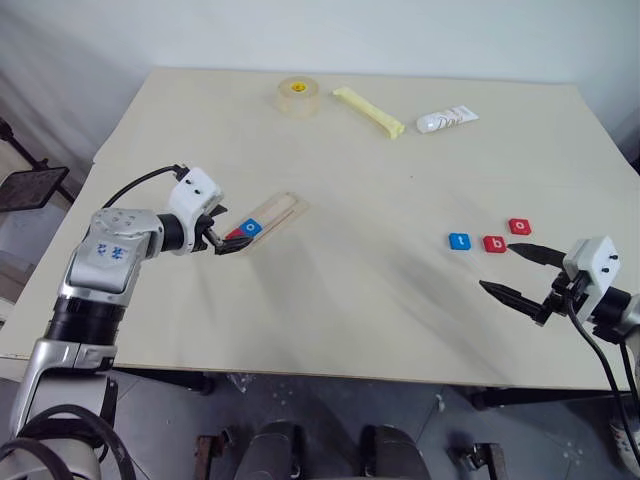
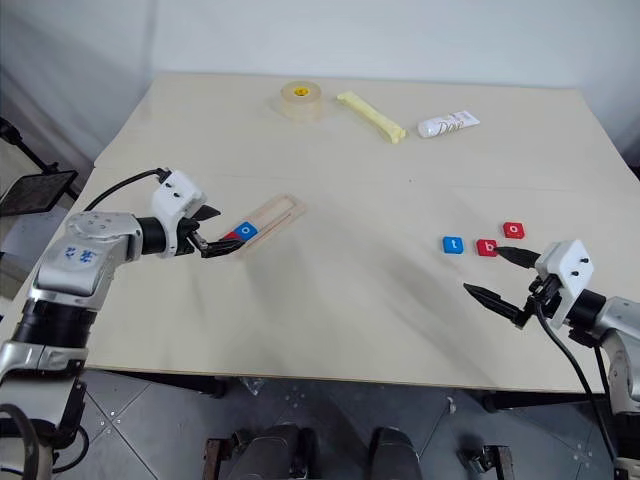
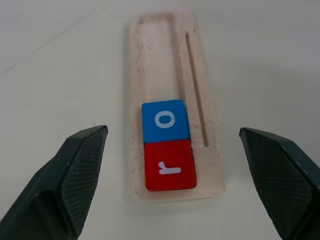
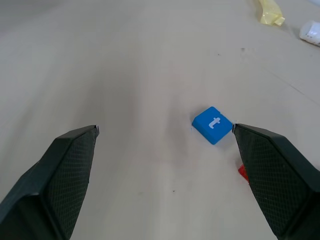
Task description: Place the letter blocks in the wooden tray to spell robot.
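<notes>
Two letter blocks already sit in the wooden tray (image 3: 172,107) — you can see a red r (image 3: 169,164) at the end nearest the left gripper (image 1: 222,240) and a blue o (image 3: 164,120) touching it, edge to edge. Each is a small flat square tile with one white lowercase letter. Your tray is a long narrow strip of pale wood with rounded corners, a shallow recess that holds the tiles and a thin slot running alongside; the rest of the recess is bare. It lies at a slant on the table's left half.

You have three more tiles on the right half, well apart from the tray: a blue t (image 1: 459,241), a red b (image 1: 495,243) just beside it, and a red o (image 1: 520,226) a little beyond.

Your left gripper hangs at the tray's near end with its fingers spread wide, gripping nothing. Your right gripper (image 1: 520,275) is spread wide too and empty, near the three loose tiles.

Look at the surface — a broad pale table (image 1: 360,300), matt and plain. At its far edge lie a roll of tape (image 1: 298,95), a pale yellow stick (image 1: 368,111) and a white tube (image 1: 447,120). Beyond it stands a pale wall; grey floor shows below the near edge.
</notes>
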`<state>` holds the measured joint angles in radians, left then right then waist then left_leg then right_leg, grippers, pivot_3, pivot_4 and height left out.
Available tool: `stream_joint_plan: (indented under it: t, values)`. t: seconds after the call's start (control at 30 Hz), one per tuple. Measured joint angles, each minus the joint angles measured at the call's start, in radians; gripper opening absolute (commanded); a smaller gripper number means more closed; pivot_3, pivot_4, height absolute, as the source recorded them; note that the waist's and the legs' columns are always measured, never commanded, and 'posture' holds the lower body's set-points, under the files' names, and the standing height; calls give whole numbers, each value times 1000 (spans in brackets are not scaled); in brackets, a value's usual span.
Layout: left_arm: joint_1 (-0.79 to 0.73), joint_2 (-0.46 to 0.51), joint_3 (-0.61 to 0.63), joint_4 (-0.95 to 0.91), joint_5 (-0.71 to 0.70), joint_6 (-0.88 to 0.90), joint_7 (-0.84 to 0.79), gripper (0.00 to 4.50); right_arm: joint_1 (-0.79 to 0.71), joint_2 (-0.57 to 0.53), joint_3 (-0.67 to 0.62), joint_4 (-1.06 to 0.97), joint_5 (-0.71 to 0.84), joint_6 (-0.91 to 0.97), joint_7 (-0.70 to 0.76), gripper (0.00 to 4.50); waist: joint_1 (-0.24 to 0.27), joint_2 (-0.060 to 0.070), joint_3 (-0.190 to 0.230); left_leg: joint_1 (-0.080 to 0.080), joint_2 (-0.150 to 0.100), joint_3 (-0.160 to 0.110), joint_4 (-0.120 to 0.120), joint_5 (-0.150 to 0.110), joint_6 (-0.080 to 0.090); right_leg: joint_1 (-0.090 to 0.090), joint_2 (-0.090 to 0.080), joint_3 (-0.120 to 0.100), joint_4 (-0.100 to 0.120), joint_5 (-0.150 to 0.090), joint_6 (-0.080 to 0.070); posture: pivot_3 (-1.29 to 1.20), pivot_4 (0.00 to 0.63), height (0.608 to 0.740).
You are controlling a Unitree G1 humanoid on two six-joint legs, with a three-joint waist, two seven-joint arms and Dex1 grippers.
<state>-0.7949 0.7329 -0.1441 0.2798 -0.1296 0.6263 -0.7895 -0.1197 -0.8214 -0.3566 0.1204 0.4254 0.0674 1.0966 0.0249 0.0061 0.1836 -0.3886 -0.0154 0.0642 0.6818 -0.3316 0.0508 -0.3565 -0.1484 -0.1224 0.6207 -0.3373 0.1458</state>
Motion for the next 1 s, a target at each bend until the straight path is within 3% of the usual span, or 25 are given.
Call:
stream_joint_plan:
  t: [0.37,1.0]
  values:
    - [-106,-55,-110,112,77,106,-72,4500,9,0,-2,-3,15,-2,10,4484,-1,-1,1,-1,0,0,0,0,0,-1,0,0,0,0,0,0,150,740]
    - [-163,-65,-157,167,150,132,-86,4500,8,0,-2,4,16,-25,13,4484,-2,-1,0,1,0,1,1,1,0,0,0,2,2,0,0,0,150,740]
